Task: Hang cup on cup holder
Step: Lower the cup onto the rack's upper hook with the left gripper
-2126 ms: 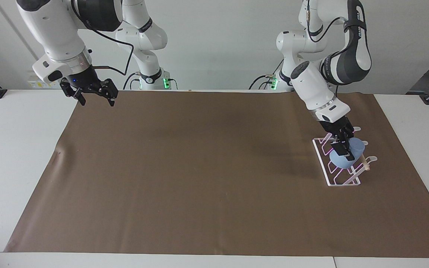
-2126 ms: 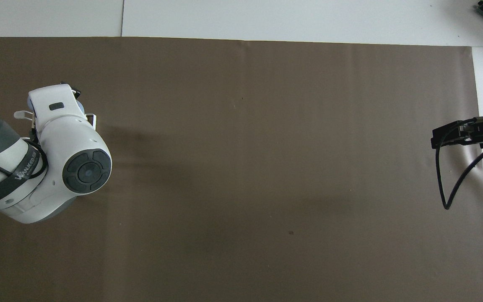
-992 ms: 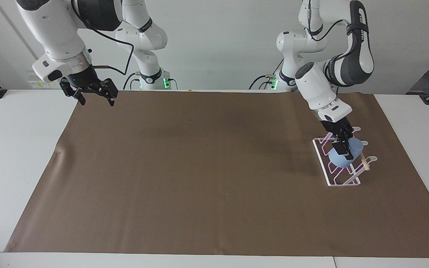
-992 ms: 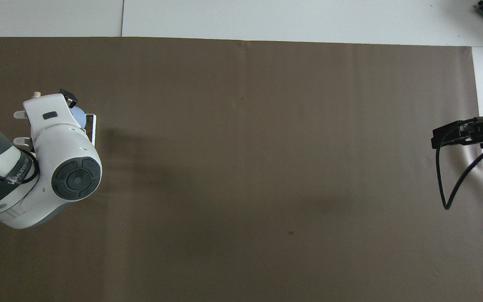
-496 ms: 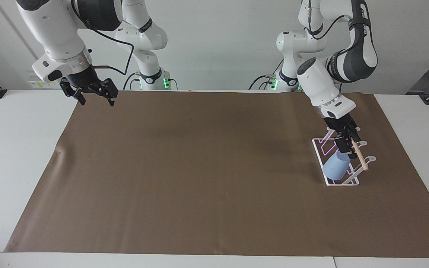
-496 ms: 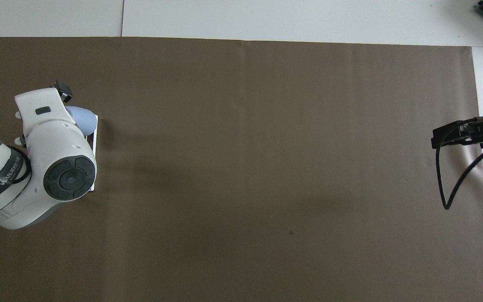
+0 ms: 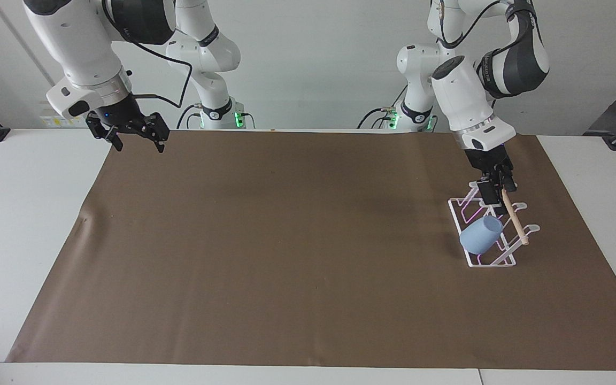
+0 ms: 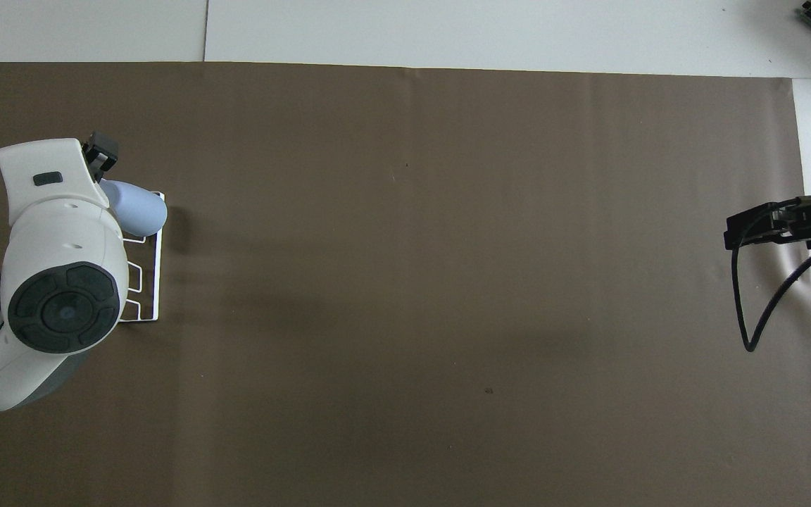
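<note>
Now we see the small light-blue handleless cup (image 7: 480, 235) lying tilted on a slanted prong of the white wire cup holder with the wooden dowel (image 7: 492, 227), at the right of the facing view and at the left edge of the overhead view, where the cup (image 8: 136, 208) pokes out past the arm's white wrist and the rack's base (image 8: 157, 282) shows below it. We find the left gripper (image 7: 495, 191) above the rack's upper end, clear of the cup and holding nothing; we cannot tell whether there is a gap between its black fingers. In the overhead view its tip (image 8: 101, 151) shows just above the cup. We see the right gripper (image 7: 136, 140) waiting over the upper left corner of the brown paper mat (image 7: 297, 240) in the facing view, fingers spread apart and empty; it appears at the right edge of the overhead view (image 8: 764, 227).
</note>
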You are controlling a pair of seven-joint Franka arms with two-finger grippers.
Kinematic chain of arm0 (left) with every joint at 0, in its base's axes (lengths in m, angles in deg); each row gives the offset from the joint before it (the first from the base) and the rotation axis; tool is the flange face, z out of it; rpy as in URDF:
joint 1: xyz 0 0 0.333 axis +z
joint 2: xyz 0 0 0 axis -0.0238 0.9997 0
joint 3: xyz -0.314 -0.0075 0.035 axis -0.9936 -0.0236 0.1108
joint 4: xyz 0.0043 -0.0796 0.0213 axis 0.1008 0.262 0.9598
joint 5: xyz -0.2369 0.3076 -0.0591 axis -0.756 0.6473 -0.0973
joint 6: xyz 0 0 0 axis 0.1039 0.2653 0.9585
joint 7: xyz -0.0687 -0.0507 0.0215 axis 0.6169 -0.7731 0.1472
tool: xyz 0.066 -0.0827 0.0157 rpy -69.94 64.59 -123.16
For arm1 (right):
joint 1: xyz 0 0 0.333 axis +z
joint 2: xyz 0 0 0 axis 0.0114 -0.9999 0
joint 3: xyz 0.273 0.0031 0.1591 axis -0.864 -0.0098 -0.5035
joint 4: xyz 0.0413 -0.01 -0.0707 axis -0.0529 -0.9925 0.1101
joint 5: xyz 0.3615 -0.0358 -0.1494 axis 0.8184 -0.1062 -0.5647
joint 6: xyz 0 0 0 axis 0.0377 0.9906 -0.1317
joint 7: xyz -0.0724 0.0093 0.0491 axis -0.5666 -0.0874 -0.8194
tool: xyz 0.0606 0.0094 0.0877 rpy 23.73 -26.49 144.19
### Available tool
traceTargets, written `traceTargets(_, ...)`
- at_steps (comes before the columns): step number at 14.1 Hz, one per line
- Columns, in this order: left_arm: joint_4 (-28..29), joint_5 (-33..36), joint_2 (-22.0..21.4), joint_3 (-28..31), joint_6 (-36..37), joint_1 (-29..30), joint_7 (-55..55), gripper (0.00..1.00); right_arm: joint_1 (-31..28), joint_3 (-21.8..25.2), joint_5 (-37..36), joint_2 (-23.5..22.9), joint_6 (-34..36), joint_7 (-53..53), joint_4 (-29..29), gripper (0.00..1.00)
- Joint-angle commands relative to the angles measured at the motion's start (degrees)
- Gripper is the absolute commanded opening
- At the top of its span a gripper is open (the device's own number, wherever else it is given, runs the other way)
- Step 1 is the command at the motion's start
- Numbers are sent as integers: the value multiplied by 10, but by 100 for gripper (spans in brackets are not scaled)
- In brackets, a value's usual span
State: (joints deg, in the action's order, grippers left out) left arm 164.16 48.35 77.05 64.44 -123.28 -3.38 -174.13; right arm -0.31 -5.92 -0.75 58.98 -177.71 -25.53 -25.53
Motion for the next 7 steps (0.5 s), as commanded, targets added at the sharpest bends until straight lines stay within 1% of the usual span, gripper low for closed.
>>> traceTargets(1,-19,-82,-19,1,34,-15,89,100,-6,-5,-5,12,1,8,-13,100)
traceTargets(4,-46,-163,-14,1,59,-26,183,100,-6,-4,-5,12,1,8,-13,100)
traceTargets(5,-57,-204,-10,1,63,-27,234,100,-6,-4,-5,12,1,8,-13,100)
traceTargets(7,-77,-266,-11,1,105,-33,344,100,-6,-4,-5,12,1,8,-13,100)
